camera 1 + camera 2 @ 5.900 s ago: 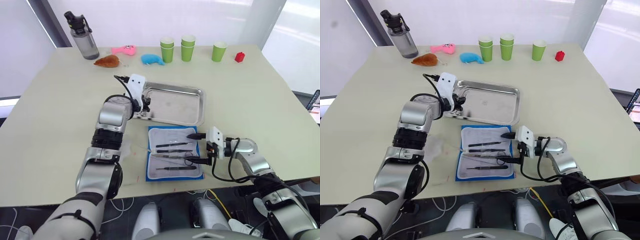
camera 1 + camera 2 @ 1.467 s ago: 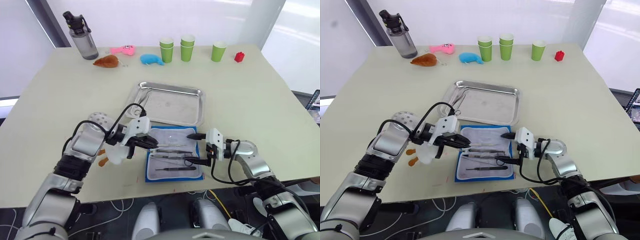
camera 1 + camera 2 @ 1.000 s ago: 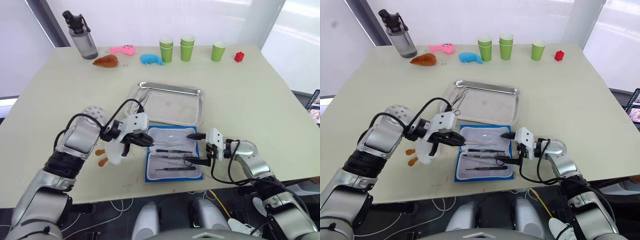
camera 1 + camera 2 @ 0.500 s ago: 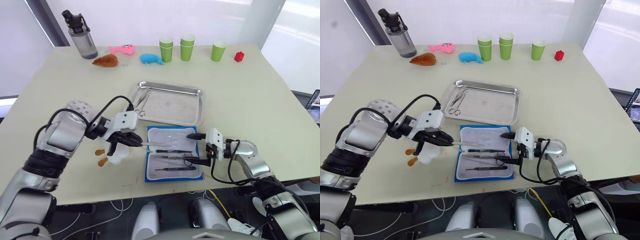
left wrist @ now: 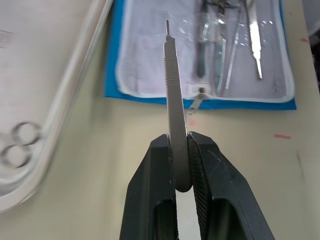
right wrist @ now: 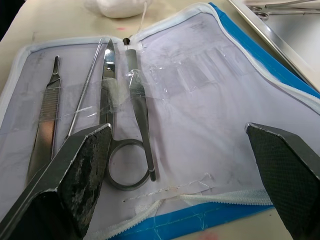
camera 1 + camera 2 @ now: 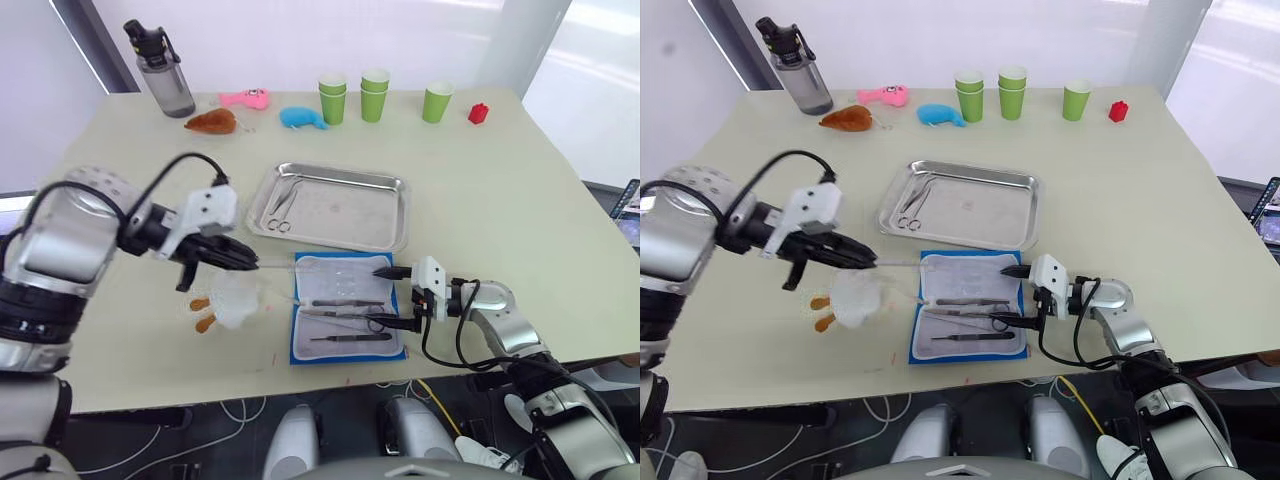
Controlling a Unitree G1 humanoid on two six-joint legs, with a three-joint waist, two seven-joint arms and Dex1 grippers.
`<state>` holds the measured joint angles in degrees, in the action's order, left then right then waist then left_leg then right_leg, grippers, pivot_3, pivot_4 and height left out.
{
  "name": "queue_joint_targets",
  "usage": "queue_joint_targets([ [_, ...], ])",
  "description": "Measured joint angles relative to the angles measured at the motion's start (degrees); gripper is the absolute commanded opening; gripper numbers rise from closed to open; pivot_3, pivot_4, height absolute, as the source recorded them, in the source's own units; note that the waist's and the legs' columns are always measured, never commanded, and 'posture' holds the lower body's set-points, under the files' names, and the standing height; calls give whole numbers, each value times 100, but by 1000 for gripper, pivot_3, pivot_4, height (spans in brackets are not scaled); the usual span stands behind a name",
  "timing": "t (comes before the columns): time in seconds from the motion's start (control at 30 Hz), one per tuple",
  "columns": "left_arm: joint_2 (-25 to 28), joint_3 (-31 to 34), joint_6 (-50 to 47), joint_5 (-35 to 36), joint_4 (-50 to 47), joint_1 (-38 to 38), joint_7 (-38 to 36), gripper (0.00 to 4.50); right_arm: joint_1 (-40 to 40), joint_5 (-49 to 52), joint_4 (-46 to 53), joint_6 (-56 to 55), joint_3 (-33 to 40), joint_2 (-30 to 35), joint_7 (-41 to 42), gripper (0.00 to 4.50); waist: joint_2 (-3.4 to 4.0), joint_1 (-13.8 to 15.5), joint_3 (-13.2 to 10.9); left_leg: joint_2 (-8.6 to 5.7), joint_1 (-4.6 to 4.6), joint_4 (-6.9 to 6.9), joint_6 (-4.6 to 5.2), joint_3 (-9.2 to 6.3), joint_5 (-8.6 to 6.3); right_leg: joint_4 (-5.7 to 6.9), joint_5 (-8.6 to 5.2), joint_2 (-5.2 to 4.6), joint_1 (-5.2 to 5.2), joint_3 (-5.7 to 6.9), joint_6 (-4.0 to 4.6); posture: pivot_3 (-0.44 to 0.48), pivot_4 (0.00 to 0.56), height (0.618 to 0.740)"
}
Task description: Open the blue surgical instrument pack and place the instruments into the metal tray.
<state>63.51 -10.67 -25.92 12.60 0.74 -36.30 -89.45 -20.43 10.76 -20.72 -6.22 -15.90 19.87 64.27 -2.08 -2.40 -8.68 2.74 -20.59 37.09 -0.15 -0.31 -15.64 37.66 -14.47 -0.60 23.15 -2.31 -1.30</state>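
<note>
The blue surgical instrument pack (image 7: pixel 300 350) lies open near the table's front edge, white lining up. Several silver instruments (image 7: pixel 345 302) rest in its pockets, among them scissors (image 6: pixel 112 125) and forceps (image 6: pixel 137 115). My left gripper (image 7: pixel 250 263) hovers left of the pack, shut on a slender silver instrument (image 5: pixel 172 100) that points toward the pack. The metal tray (image 7: pixel 405 215) sits just behind the pack with a pair of scissors (image 7: pixel 280 205) in its left end. My right gripper (image 7: pixel 388 296) stands open over the pack's right edge, nothing between its fingers (image 6: pixel 75 180).
A white plush toy with orange feet (image 7: pixel 228 303) lies left of the pack, under my left gripper. Along the far edge stand a grey bottle (image 7: pixel 160 70), brown (image 7: pixel 213 122), pink (image 7: pixel 247 99) and blue (image 7: pixel 303 118) toys, green cups (image 7: pixel 375 95) and a red block (image 7: pixel 479 113).
My left gripper has drawn the slender instrument out of the pack and carried it left and upward, clear of the pack. The right gripper has stayed put.
</note>
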Motion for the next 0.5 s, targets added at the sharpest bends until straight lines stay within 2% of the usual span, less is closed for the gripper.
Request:
queue_joint_targets([
  [0.2, -14, 127, -130, 123, 254, -143, 22, 55, -1, 0, 0, -1, 0, -3, 1, 4500, -1, -3, 1, -1, -1, 0, 0, 7, 0, 1, 0, 2, 0, 3, 0, 0, 150, 734],
  [0.3, -400, 381, -428, 274, 328, -190, 447, 55, 2, 0, -2, -1, 6, 2, -5, 4500, -6, 5, 3, -1, -4, 5, 0, 4, 0, 5, 1, 4, -1, 4, -1, 0, 150, 734],
  [0.4, -1169, 632, -930, 345, 322, -312, 1529, 55, 5, 0, -3, -1, 9, -16, -17, 4500, -12, 0, 3, -1, -5, 9, 0, 2, 0, 10, 1, 9, -2, 2, -3, 0, 150, 734],
  [0.5, -1991, 941, -1413, 264, 257, -450, 2992, 55, 7, 0, -4, -1, 8, -18, -15, 4500, -21, 3, 7, -3, -4, 9, 0, 1, 0, 12, 13, 13, -4, 0, -21, 0, 150, 734],
])
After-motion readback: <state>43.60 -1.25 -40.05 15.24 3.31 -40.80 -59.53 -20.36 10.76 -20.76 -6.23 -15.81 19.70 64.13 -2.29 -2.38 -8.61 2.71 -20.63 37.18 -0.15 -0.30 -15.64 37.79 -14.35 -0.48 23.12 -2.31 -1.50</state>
